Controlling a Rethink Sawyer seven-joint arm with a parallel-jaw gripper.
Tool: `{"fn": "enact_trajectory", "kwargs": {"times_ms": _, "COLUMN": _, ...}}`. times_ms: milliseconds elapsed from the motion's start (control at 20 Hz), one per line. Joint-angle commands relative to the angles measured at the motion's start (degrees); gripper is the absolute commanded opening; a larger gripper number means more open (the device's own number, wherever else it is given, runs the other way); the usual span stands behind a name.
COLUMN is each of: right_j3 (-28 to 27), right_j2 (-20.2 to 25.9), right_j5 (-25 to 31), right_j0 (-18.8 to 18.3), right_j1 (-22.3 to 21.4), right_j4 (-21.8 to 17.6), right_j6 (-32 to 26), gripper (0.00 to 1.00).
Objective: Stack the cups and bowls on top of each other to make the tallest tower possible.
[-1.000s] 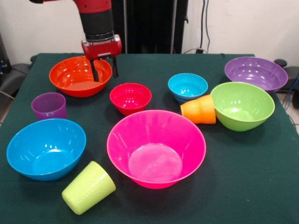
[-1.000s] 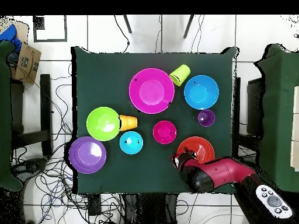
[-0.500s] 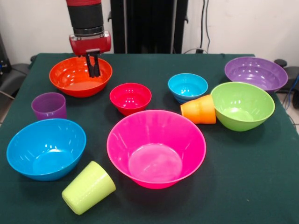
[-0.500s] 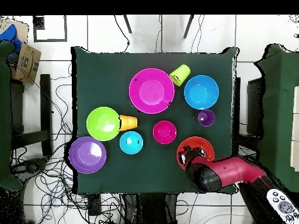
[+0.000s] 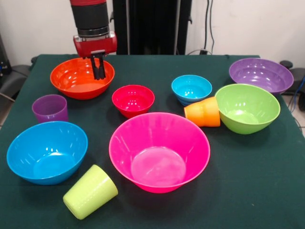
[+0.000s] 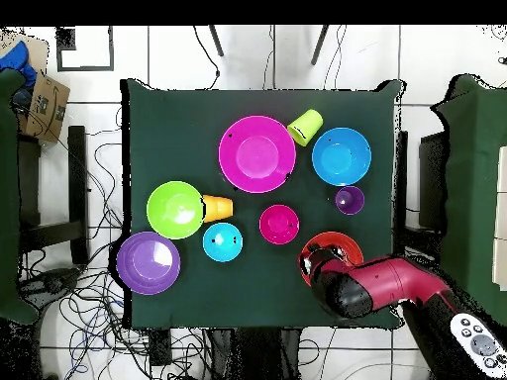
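Hand (image 5: 98, 71) hung inside wide glossy orange plastic bowl (image 5: 71, 81) at surface's corner, fingers nearly together, gripping nothing. No tower begun; remaining bowls, cups lay scattered separately.

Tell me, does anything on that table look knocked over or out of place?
Yes: two cups lie tipped on their sides, the lime green cup near the blue bowl and the orange cup against the green bowl. The purple cup stands upright.

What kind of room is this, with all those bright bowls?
Probably a robotics lab: a red robot arm hangs over a green-covered table of plastic bowls, and loose cables sprawl across the tiled floor.
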Motion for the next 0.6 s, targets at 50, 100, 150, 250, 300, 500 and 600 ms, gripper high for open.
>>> {"fn": "enact_trajectory", "kwargs": {"times_ms": 50, "right_j3": 1.67, "right_j2": 3.99, "right_j5": 5.23, "right_j0": 0.38, "right_j1": 0.29, "right_j4": -1.91, "right_j6": -16.14, "gripper": 0.0}}
{"fn": "enact_trajectory", "kwargs": {"times_ms": 100, "right_j3": 1.93, "right_j2": 4.4, "right_j5": 5.33, "right_j0": 0.22, "right_j1": 0.4, "right_j4": -1.92, "right_j6": -16.38, "gripper": 0.0}}
{"fn": "enact_trajectory", "kwargs": {"times_ms": 150, "right_j3": 2.15, "right_j2": 4.05, "right_j5": 5.33, "right_j0": 0.95, "right_j1": -0.04, "right_j4": -2.67, "right_j6": -16.07, "gripper": 0.0}}
{"fn": "enact_trajectory", "kwargs": {"times_ms": 250, "right_j3": 2.24, "right_j2": 1.9, "right_j5": 5.96, "right_j0": 2.65, "right_j1": -0.83, "right_j4": -2.91, "right_j6": -12.73, "gripper": 0.0}}
{"fn": "enact_trajectory", "kwargs": {"times_ms": 300, "right_j3": 2.06, "right_j2": 1.08, "right_j5": 6.61, "right_j0": 3.21, "right_j1": -1.13, "right_j4": -3.04, "right_j6": -12.2, "gripper": 0.0}}
{"fn": "enact_trajectory", "kwargs": {"times_ms": 500, "right_j3": 1.9, "right_j2": 1.48, "right_j5": 7.07, "right_j0": 2.33, "right_j1": -0.51, "right_j4": -3.14, "right_j6": -14.31, "gripper": 0.0}}
{"fn": "enact_trajectory", "kwargs": {"times_ms": 600, "right_j3": 1.57, "right_j2": 2.35, "right_j5": 8.09, "right_j0": 1.07, "right_j1": 0.38, "right_j4": -1.61, "right_j6": -15.68, "gripper": 1.0}}
